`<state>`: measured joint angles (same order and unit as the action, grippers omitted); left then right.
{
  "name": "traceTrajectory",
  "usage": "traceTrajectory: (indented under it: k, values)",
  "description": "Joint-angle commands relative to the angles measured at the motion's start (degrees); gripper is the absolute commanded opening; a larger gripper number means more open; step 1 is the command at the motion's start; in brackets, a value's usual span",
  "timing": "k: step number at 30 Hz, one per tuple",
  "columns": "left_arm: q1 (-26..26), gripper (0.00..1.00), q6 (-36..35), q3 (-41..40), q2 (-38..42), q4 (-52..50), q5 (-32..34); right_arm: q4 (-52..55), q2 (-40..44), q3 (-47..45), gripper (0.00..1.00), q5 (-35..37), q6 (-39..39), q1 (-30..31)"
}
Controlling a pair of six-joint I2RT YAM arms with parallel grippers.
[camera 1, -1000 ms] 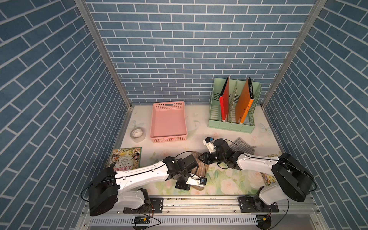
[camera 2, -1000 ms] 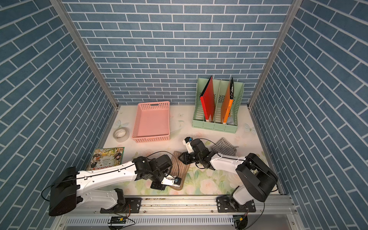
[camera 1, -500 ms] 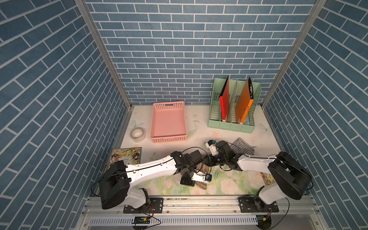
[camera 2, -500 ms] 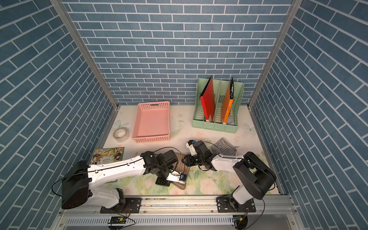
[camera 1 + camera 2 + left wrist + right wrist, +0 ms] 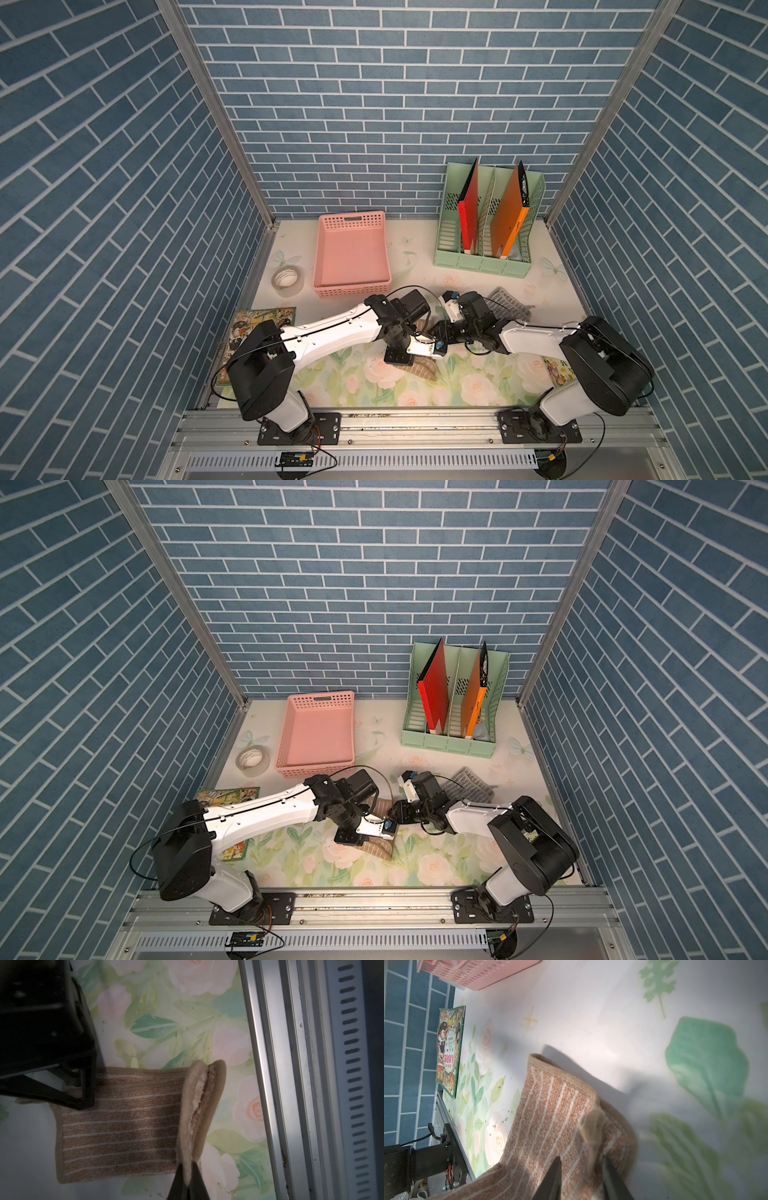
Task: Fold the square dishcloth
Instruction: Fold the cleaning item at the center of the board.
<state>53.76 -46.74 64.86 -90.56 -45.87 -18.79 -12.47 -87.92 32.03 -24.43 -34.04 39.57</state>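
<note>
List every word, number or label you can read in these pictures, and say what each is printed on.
Picture book: red Chinese title and smaller print, too blurred to quote.
Tape roll: dark print on the core, too small to read.
Dishcloth, pink basket, file rack: no text visible.

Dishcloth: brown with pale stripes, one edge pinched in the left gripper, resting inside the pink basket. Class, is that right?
No. The dishcloth rests on the flowered table, not inside the pink basket; the left wrist view shows this. It is brown with pale stripes, one edge pinched in the left gripper.
</note>
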Motion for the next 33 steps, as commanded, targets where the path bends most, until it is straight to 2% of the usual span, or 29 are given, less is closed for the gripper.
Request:
traceTrajectory:
  k: [1, 9, 16, 20, 27, 33]
  values:
    - [-2.61, 0.06, -2.67, 2.73, -2.02, -1.24, -1.60, 0.69, -3.24, 0.36, 0.33, -0.87, 1.57, -0.11]
    - [-5.90, 0.07, -4.68, 7.12, -8.70, -0.22, -2.14, 0.17, -3.33, 1.33, 0.33, -2.91, 1.57, -0.73]
    - [-8.08, 0.07, -6.37, 11.12, -12.65, -1.44, -2.60, 5.27, 9.04, 1.48, 0.34, -2.92, 2.31, -5.85]
    - [-8.87, 0.07, -6.99, 13.44, -14.80, -2.17, -2.83, 8.87, 12.43, 0.92, 0.34, -1.79, 3.09, -7.95]
    - [-10.22, 0.07, -7.79, 17.79, -20.06, -3.23, -3.58, 8.41, 16.50, -2.48, 0.33, -1.24, 1.77, -8.73]
    - [-13.16, 0.08, -8.20, 24.47, -26.87, -5.40, -5.65, 4.46, 23.64, -7.93, 0.32, -3.59, -1.99, -8.45]
